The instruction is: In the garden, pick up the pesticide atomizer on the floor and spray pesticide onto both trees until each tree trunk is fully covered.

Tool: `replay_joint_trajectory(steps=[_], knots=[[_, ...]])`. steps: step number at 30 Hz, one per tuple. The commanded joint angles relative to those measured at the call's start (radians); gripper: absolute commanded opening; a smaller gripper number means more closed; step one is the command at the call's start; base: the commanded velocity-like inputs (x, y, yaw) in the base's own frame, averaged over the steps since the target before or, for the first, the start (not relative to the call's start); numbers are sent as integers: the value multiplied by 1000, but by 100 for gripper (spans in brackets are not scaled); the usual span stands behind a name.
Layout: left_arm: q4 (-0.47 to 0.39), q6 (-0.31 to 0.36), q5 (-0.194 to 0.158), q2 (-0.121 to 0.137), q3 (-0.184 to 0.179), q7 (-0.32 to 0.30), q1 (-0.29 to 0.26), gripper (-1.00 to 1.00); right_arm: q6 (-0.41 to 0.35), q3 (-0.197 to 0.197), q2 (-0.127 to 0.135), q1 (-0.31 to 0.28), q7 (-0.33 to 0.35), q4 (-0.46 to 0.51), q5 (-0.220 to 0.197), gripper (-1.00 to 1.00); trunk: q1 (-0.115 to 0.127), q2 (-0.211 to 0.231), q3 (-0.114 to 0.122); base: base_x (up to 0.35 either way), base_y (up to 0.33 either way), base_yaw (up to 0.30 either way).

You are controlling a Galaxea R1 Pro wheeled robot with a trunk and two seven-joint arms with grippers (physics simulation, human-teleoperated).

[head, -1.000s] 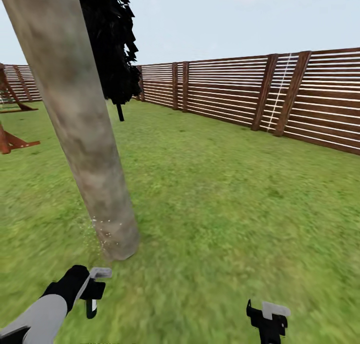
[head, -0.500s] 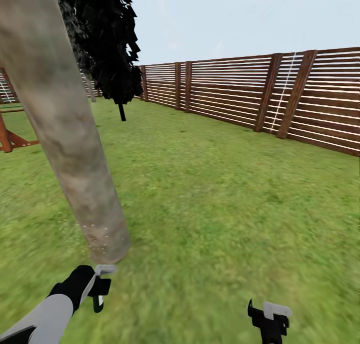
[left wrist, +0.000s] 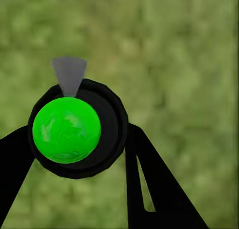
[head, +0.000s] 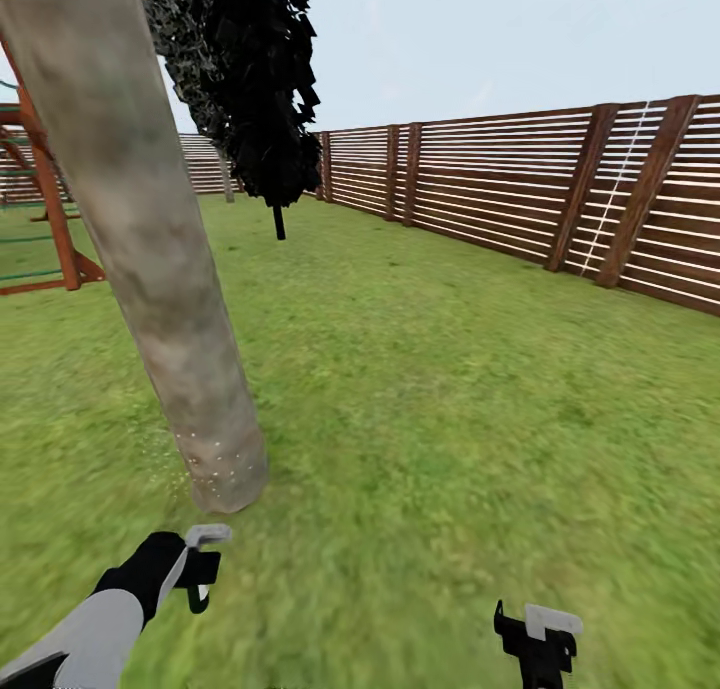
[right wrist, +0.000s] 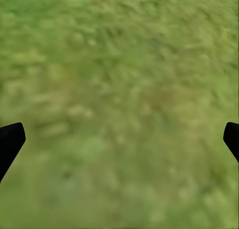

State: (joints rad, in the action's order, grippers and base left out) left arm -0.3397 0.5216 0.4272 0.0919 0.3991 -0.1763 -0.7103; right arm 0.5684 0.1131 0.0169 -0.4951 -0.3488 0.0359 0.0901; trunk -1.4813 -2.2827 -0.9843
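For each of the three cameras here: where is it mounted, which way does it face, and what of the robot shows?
Head view: on the head, looking forward and down at the tree trunk, fence; left gripper, right gripper.
Left wrist view: along the fingers gripping the pesticide atomizer, over grass.
Right wrist view: open fingertips over grass.
Shared: grass in all three.

No readable text, label, number or sign appears anywhere.

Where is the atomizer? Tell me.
In the left hand, low at the head view's left, near the trunk base; the atomizer sits between its fingers over grass.
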Motion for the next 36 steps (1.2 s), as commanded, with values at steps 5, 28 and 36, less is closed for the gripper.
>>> replay_joint_trajectory(steps=[5, 28, 36], knots=[[4, -22, 10, -4, 15, -8, -1, -100, 2, 8, 0, 0, -2, -1, 10, 100, 0, 0, -1, 68, -276, 198], [5, -23, 10, -5, 22, -9, 0, -100, 2, 7, -2, 0, -2, -1, 10, 100, 0, 0, -1, 102, -251, 178], [5, -23, 10, -5, 22, -9, -1, -100, 2, 7, -2, -1, -2, -1, 10, 100, 0, 0, -1, 241, -185, 122]])
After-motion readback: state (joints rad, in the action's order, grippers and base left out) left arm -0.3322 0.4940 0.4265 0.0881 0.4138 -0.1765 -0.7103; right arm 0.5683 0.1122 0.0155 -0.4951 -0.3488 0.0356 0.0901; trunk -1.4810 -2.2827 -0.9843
